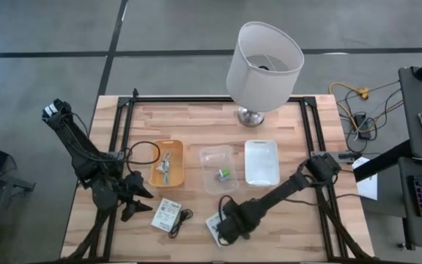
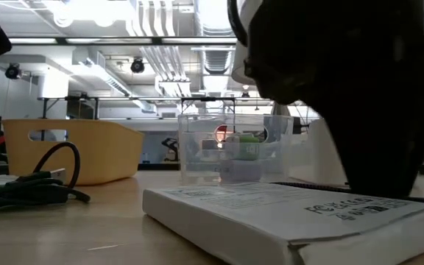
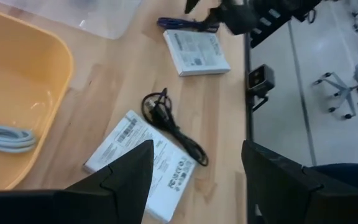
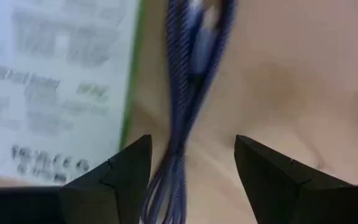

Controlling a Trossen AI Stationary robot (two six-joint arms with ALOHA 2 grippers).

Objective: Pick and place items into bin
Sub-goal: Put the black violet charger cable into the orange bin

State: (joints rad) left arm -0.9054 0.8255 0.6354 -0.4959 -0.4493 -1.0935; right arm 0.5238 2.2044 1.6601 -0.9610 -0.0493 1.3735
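Purple braided cord [image 4: 182,93] is lying just beside the white label card [image 4: 48,74], running lengthwise between my spread right gripper [image 4: 191,180] fingers — I'm hovering directly over it. My left gripper [image 3: 194,180], also spread, is waiting farther off, just left of the other card [image 3: 145,158].

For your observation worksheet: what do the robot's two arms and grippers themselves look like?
Both arms are dark, slim and jointed. The left arm has a pale patch near its upper end; the right arm thickens at its base. The left gripper and right gripper each have two black, wedge-shaped, angular fingers.
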